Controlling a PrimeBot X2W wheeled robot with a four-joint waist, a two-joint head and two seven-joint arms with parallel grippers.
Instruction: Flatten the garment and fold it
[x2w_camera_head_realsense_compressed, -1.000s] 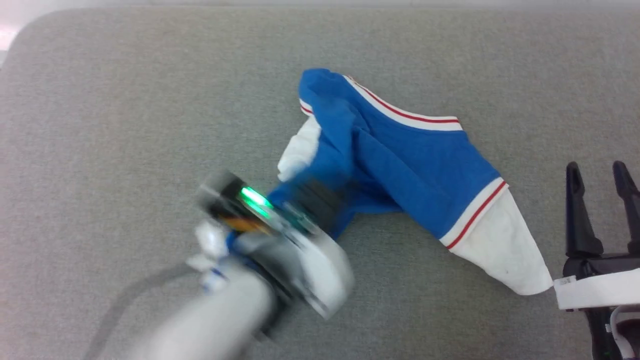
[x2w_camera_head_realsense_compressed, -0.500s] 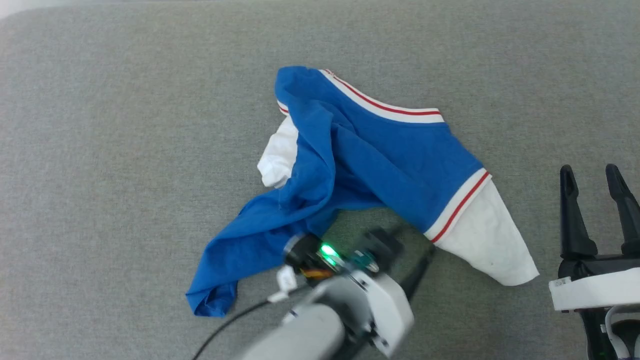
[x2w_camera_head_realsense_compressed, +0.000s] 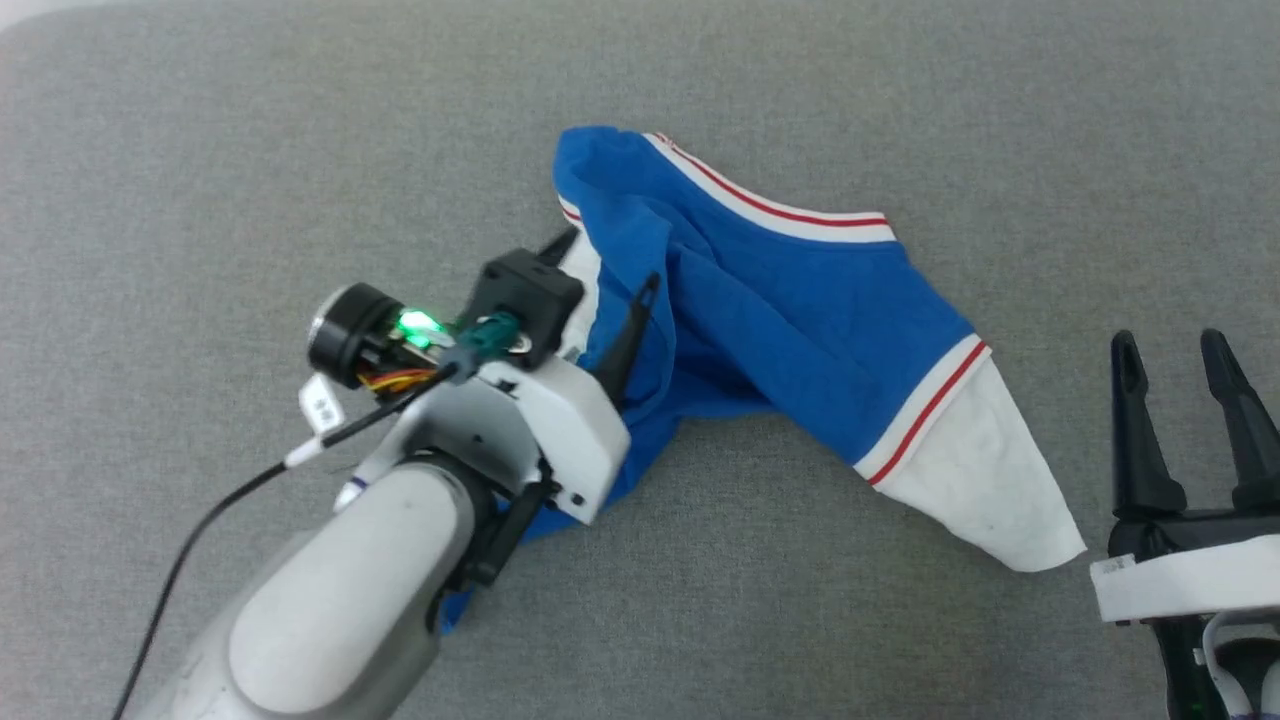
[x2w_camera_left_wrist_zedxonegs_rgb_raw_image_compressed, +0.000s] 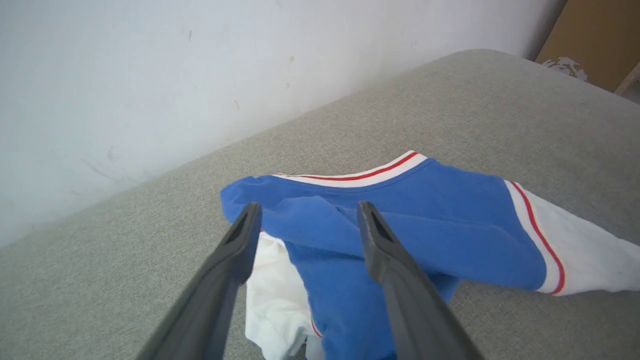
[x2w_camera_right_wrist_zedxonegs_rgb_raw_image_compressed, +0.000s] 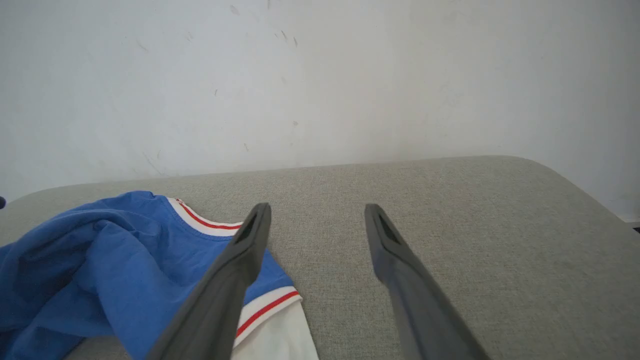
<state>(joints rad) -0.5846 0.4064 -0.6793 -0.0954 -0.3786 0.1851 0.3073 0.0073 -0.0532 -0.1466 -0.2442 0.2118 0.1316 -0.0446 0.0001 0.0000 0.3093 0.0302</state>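
The garment (x2w_camera_head_realsense_compressed: 790, 310) lies crumpled on the grey padded surface: bright blue cloth with white, red-striped bands. One white sleeve (x2w_camera_head_realsense_compressed: 985, 495) points toward the lower right. My left gripper (x2w_camera_head_realsense_compressed: 610, 262) hovers open over the garment's left side, its fingers astride a blue fold and a second white sleeve (x2w_camera_left_wrist_zedxonegs_rgb_raw_image_compressed: 272, 295). In the left wrist view the left gripper (x2w_camera_left_wrist_zedxonegs_rgb_raw_image_compressed: 308, 207) holds nothing, with the garment (x2w_camera_left_wrist_zedxonegs_rgb_raw_image_compressed: 450, 220) just beyond its tips. My right gripper (x2w_camera_head_realsense_compressed: 1168, 345) stands open at the lower right, apart from the sleeve tip. The right gripper (x2w_camera_right_wrist_zedxonegs_rgb_raw_image_compressed: 317, 208) shows the garment (x2w_camera_right_wrist_zedxonegs_rgb_raw_image_compressed: 100, 250) to its left.
The grey padded surface (x2w_camera_head_realsense_compressed: 250, 150) spreads wide on every side of the garment. A white wall (x2w_camera_right_wrist_zedxonegs_rgb_raw_image_compressed: 320, 75) rises behind its rounded far edge. A brown panel (x2w_camera_left_wrist_zedxonegs_rgb_raw_image_compressed: 595, 35) stands past the surface's corner in the left wrist view.
My left gripper opened and let go of the blue cloth. The arm then swung up and left over the garment's left side. The right gripper stayed put; the camera shifted slightly.
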